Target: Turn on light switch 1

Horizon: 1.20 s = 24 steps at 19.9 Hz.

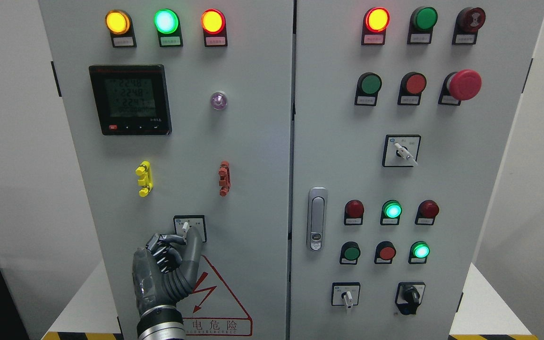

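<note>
the left robot hand (170,257), a dark grey fingered hand on a ribbed black wrist, rises from the bottom edge left of the middle and reaches up against the left door of a tall pale grey metal control cabinet (253,141). its fingers are curled, with thumb and forefinger closing around the small white lever of the black-framed rotary light switch (189,227) low on that door; the fingertips appear to touch the lever, which stands roughly upright. the remaining fingers fold into the palm below the switch, and the back of the hand faces the camera. the forearm stands near vertical, partly covering a red triangular electrical hazard sign (220,302).

above the switch sit a yellow plastic clip (144,178) and a red plastic clip (224,178), then a black digital meter with a dim grey display (130,100). three lit round lamps, amber (117,21), green (166,21) and red-orange (213,21), line the top of the left door. the right door carries further buttons, lamps, selector switches and a chrome door handle (317,218). the right arm does not show.
</note>
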Motion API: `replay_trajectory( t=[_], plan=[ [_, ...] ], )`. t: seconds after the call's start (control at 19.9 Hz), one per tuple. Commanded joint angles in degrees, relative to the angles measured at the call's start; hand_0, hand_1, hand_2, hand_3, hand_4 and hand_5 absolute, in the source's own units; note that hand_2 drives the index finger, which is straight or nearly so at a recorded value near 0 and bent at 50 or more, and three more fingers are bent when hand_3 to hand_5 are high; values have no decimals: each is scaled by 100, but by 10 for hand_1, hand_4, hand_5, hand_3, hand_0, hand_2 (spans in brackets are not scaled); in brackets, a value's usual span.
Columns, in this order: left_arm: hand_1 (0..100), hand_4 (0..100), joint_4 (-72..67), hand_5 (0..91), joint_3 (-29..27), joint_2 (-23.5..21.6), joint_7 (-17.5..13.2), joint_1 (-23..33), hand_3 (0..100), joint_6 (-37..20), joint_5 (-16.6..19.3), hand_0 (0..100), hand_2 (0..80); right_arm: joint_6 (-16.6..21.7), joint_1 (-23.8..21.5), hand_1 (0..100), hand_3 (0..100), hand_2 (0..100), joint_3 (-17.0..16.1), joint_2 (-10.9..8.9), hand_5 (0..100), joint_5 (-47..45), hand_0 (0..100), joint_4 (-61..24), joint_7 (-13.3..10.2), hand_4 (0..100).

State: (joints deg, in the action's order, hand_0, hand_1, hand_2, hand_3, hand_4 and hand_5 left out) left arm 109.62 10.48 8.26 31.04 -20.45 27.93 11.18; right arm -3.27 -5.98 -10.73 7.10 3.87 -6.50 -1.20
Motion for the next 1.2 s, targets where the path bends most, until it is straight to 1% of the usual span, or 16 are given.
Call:
replay_trajectory(
  t=[0.0, 0.4, 0.65, 0.8, 0.9, 0.95, 1.0, 1.05, 1.1, 1.15],
  plan=[
    [512, 1000, 7, 877, 6, 0, -2, -12, 1000, 2, -2, 540, 609, 2, 0, 0, 0, 0, 1, 2, 0, 0, 0, 0, -3, 0],
    [467, 1000, 7, 877, 6, 18, -2, -21, 1000, 2, -20, 599, 612, 2, 0, 0, 0, 0, 1, 2, 0, 0, 0, 0, -12, 0],
    [456, 1000, -2, 877, 6, 18, -2, -21, 1000, 2, -29, 620, 614, 2, 0, 0, 0, 0, 1, 2, 0, 0, 0, 0, -3, 0],
    [401, 1000, 7, 876, 15, 18, -2, -21, 1000, 2, -29, 660, 618, 2, 0, 0, 0, 0, 1, 2, 0, 0, 0, 0, -3, 0],
    [375, 1000, -2, 876, 6, 18, -11, -21, 1000, 2, -28, 668, 620, 2, 0, 0, 0, 0, 1, 2, 0, 0, 0, 0, -3, 0],
    [363, 1000, -2, 877, 15, 18, -11, -21, 1000, 2, -37, 641, 622, 2, 0, 0, 0, 0, 1, 2, 0, 0, 0, 0, -3, 0],
    [360, 1000, -2, 877, 15, 18, -11, -12, 1000, 2, -29, 592, 624, 2, 0, 0, 0, 0, 1, 2, 0, 0, 0, 0, -3, 0],
    [358, 1000, -2, 877, 6, 18, -11, -21, 1000, 2, -37, 573, 624, 2, 0, 0, 0, 0, 1, 2, 0, 0, 0, 0, -3, 0],
    [369, 1000, -2, 877, 15, 18, -11, -12, 1000, 2, -29, 514, 626, -7, 0, 0, 0, 0, 1, 2, 0, 0, 0, 0, -3, 0],
    [378, 1000, -2, 877, 6, 18, -11, -21, 1000, 2, -28, 484, 627, 2, 0, 0, 0, 0, 1, 2, 0, 0, 0, 0, -3, 0]
  ],
)
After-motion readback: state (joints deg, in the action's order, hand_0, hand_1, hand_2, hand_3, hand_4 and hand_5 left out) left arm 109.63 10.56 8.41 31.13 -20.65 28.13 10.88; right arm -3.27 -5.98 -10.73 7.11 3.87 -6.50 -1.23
